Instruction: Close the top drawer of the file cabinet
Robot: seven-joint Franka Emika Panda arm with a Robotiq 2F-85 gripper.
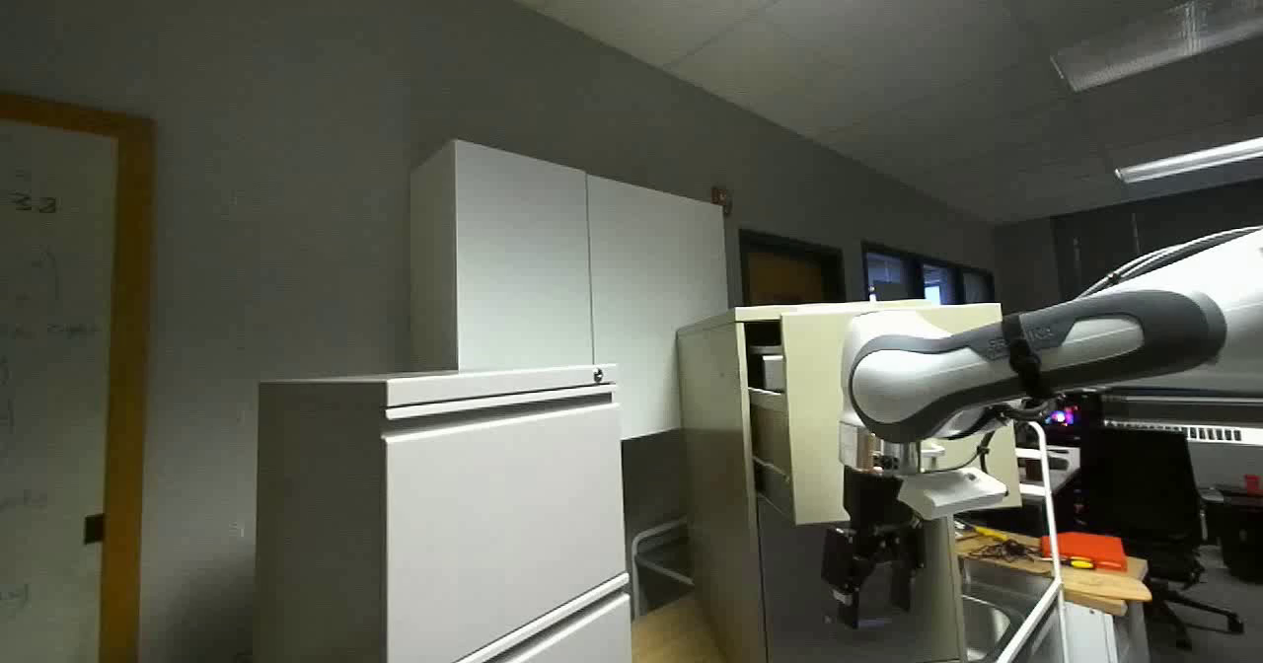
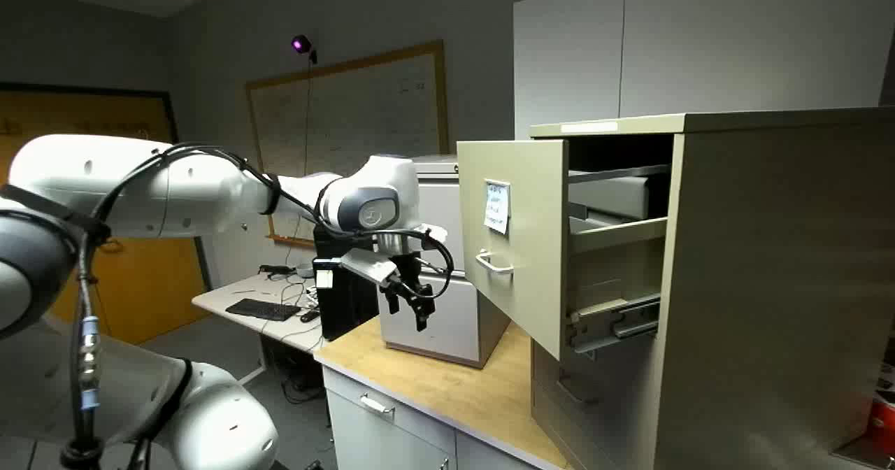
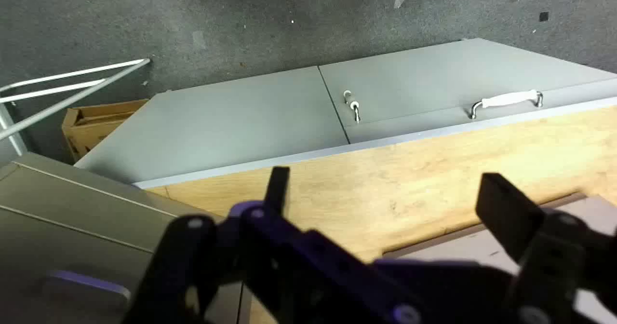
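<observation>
Pointing outward, the top drawer point(image 2: 540, 240) lies level lengthwise.

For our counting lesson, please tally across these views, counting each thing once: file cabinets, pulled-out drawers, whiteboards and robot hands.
File cabinets: 2 (beige file cabinet, pale grey lateral cabinet)
Pulled-out drawers: 1 (top drawer)
Whiteboard: 1
Robot hand: 1
Total: 5
</observation>
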